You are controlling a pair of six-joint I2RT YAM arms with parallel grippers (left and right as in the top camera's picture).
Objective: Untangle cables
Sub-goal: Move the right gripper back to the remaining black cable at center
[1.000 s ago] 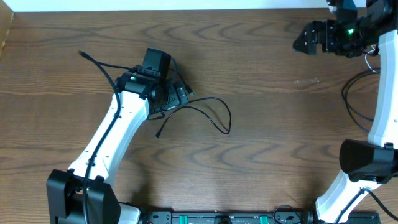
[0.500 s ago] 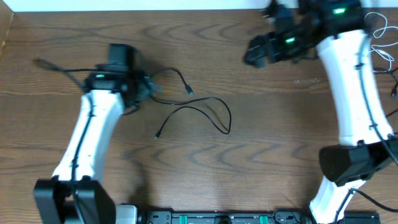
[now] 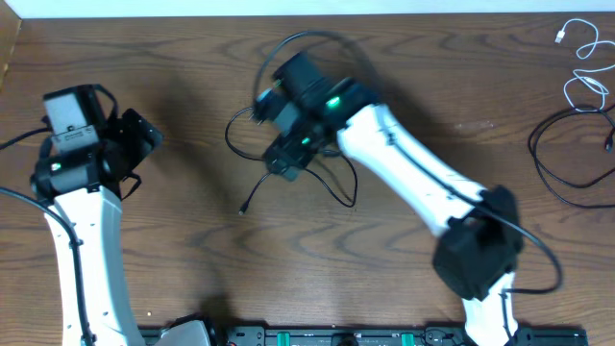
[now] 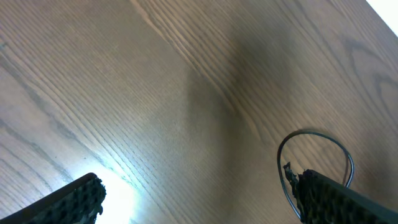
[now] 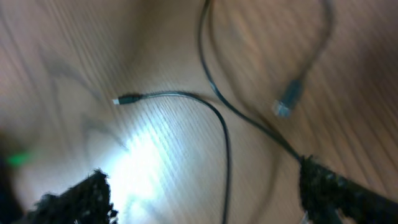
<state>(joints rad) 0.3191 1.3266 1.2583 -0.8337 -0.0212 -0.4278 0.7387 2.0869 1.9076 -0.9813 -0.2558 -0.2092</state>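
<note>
- Overhead, a thin black cable [image 3: 344, 187] lay in loose loops near the middle of the wooden table [image 3: 192, 279], with one small plug end [image 3: 244, 208] pointing toward the near edge.
- The right arm [image 3: 413, 168] reached across from the right side, and its wrist hung directly above those loops.
- The right gripper [image 5: 208, 196] had its fingers wide apart, one dark fingertip [image 5: 81, 199] low on the left of its own view and the other low on the right.
- Between those fingertips the black cable ran over the wood in two strands. One ended in a small plug [image 5: 124, 99], the other in a blurred connector [image 5: 286, 102].
- One strand passed just beside the right-hand fingertip, but the fingers were not clamped on it.
- The left gripper [image 4: 205, 198] hovered over bare wood at the left side of the table, fingers spread wide with nothing between them.
- A small loop of thin black cord [image 4: 317, 134] showed beside one of its fingertips; I cannot tell whether they touched.
- A white cable [image 3: 581, 67] lay coiled at the far right corner, well apart from both grippers.
- A second black cable [image 3: 548, 159] curved along the right edge, just below the white one.
</note>
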